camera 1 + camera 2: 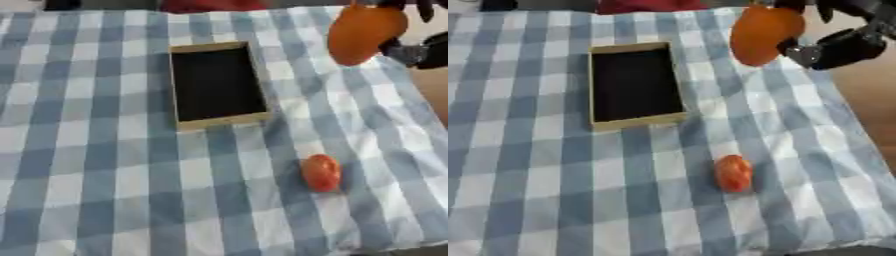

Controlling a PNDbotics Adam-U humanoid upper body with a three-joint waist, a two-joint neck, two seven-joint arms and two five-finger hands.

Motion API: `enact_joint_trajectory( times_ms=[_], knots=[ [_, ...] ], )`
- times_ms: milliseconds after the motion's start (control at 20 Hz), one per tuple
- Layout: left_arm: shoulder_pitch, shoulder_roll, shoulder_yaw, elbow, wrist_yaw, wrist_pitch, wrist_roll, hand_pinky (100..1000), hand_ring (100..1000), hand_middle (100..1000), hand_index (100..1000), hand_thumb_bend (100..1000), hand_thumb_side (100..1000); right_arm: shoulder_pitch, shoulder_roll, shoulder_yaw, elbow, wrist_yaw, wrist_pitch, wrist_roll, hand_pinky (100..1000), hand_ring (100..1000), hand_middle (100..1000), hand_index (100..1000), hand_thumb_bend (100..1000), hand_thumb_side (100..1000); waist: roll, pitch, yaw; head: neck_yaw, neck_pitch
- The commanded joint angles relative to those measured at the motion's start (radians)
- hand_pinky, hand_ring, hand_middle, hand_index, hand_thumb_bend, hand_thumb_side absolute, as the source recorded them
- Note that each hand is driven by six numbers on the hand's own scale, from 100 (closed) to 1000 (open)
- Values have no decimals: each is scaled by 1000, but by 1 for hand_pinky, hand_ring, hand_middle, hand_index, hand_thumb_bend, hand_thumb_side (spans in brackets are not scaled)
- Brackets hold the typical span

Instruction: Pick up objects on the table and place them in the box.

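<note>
— Where is the right hand point(833, 42), and what has it got?

— It comes in from the upper right corner, black, with dark fingers point(783, 4) curled around a large orange fruit point(763, 35), which it holds up off the blue-and-white checked tablecloth point(527, 190). Much of the hand is cut off by the top edge, so only fingertips and a dark thumb against the fruit show.

— Which way does the fruit lie?

— Its long axis runs roughly from side to side, leaning a little.

— And the box?

— The box point(631, 85), shallow, with a pale cardboard rim and a black inside, sits on the cloth to the left of the hand and a bit nearer the robot. Its long side runs away from the robot, slightly askew.

— Anything else on the table?

— A smaller red-orange fruit point(733, 173), oval, lies well below the hand, nearer the robot, long axis pointing roughly away from it. I cannot tell what kind it is.

— The left hand?

— It shows in neither view.
</note>
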Motion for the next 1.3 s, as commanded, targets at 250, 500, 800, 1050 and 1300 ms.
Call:
enact_joint_trajectory(
  times_ms=[250,500,800,1050,1300],
  knots=[
    [-26,10,-1,-15,11,-5,-12,844,837,737,831,144,721,-200,92,107,160,9,-19,104,278,538,501,629,100,100,3,-11,14,-19,5],
    [-31,5,-3,-15,16,-6,-15,844,838,737,831,142,724,-311,188,152,301,44,-36,131,260,533,497,625,100,100,8,-5,23,-26,5],
    [-37,-2,-5,-15,21,-7,-18,844,838,737,831,140,725,-405,304,181,439,91,-62,154,258,533,496,623,100,100,12,2,30,-36,5],
    [-42,-8,-6,-15,24,-8,-20,844,838,737,831,139,726,-460,389,195,546,132,-89,174,260,532,496,622,100,100,15,7,39,-44,5],
    [-48,-13,-8,-15,27,-9,-22,844,838,737,831,138,726,-495,454,200,635,176,-116,183,269,534,497,622,100,100,15,11,46,-51,5]
  ],
)
